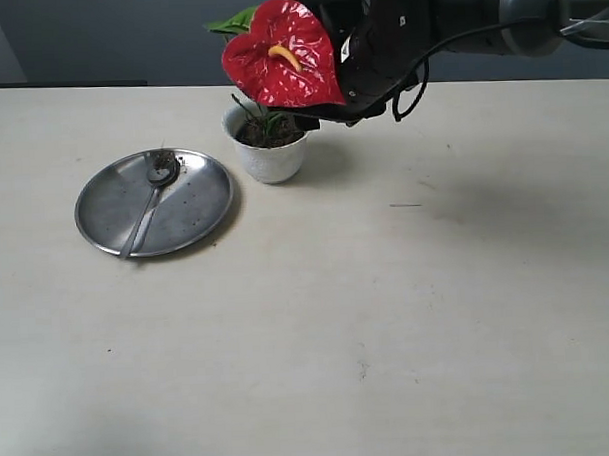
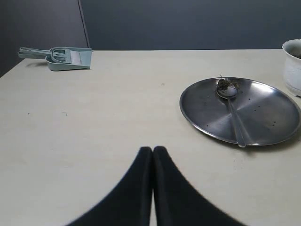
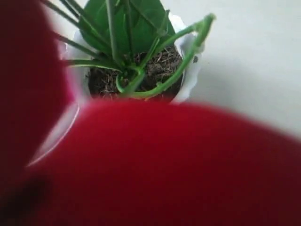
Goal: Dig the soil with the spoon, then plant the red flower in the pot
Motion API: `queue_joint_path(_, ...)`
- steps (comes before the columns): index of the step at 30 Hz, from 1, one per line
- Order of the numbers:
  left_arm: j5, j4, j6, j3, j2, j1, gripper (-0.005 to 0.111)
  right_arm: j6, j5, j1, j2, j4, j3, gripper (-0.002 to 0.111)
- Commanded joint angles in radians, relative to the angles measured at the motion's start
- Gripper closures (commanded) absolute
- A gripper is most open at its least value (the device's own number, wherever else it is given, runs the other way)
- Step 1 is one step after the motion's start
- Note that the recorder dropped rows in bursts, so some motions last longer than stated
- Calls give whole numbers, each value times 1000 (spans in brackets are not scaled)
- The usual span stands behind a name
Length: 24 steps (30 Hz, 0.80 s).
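Flower [image 1: 282, 54] in red stands with its stems in the soil [image 3: 160, 63] of the pot [image 1: 269, 159], far centre; light and floppy, best taken low on the stems. Right gripper [image 1: 365, 91] is behind the bloom, state unclear. Left gripper [image 2: 153, 153] is pressed together. Spoon [image 1: 149, 208] lies on the plate [image 1: 199, 207] at left

1. The table [image 1: 388, 335] lies open across the near and right side.
2. At far left, the steel plate [image 1: 199, 207] holds the spoon [image 1: 149, 208].
3. Just right of it, the pot [image 1: 270, 157] is capped by the red flower [image 1: 283, 54] and the right arm [image 1: 457, 18].
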Motion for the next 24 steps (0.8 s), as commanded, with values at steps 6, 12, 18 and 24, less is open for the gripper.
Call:
queue_joint_path(6, -9, 0, -1, 5, -5, -5, 106, -44, 18, -1, -49, 59, 11, 53)
queue_joint_path(12, -9, 0, -1, 5, -5, -5, 106, -44, -103, -1, -125, 68, 135, 53)
queue_joint_path(18, -9, 0, -1, 5, -5, -5, 106, -42, -109, -1, -185, 68, 179, 53)
queue_joint_path(24, -9, 0, -1, 5, -5, -5, 106, -40, -36, 7, -193, 78, 179, 53)
